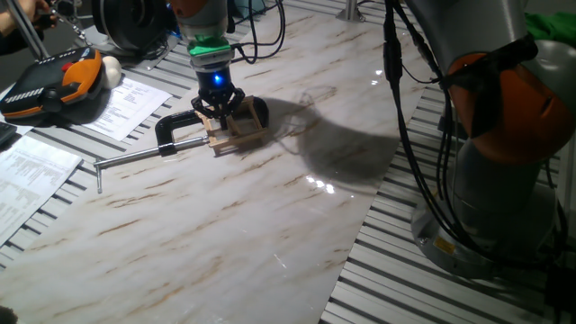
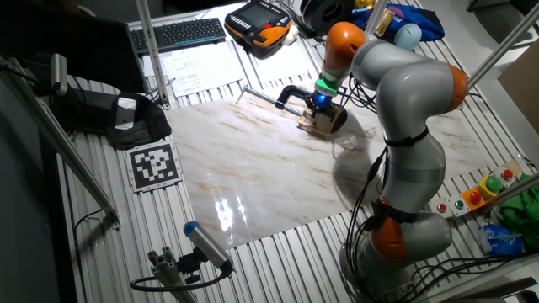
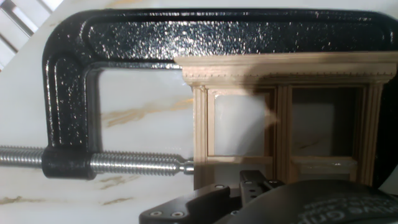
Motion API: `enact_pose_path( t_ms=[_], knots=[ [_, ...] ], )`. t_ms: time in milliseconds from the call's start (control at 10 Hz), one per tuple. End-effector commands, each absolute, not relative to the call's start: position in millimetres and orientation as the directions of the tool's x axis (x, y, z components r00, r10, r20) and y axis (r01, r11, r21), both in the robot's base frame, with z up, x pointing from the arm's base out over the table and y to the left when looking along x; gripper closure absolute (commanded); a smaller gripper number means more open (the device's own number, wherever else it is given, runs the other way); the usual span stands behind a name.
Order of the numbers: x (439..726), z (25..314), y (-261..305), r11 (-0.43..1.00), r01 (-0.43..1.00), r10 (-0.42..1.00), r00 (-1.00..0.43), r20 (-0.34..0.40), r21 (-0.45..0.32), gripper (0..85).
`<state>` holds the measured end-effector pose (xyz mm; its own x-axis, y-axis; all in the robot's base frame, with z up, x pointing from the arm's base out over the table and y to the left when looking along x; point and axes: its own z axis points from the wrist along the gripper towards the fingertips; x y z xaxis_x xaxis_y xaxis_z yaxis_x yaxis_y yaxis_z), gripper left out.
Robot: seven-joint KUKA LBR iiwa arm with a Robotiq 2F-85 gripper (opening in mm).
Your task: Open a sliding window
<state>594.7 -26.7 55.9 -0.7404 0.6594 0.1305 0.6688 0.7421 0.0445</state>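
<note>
sliding window (image 3: 283, 112) — pale wood, two square panes side by side, moulded top rail, held in black c-clamp (image 3: 68, 93); gripper (image 1: 219, 106) directly above, fingers shut.

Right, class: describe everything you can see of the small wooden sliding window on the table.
The sliding window is a miniature frame of pale, unpainted-looking wood with a moulded top rail and two panes side by side. It lies on the marbled table, held in a black C-clamp whose steel screw tip meets its left edge. The gripper sits right over it; whether the fingers touch the wood cannot be told.
</note>
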Motion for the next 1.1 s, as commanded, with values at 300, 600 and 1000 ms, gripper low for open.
enact_pose_path(
  t_ms=[300, 600, 1000],
  knots=[
    [597.0, 60.7, -21.7, 0.754, 0.656, 0.650, -0.752, 0.104, 0.031, 85.0],
    [599.2, 64.8, -21.0, 0.763, 0.646, 0.640, -0.761, 0.102, 0.030, 85.0],
    [600.1, 66.3, -21.0, 0.769, 0.639, 0.635, -0.767, 0.094, 0.017, 85.0]
  ],
)
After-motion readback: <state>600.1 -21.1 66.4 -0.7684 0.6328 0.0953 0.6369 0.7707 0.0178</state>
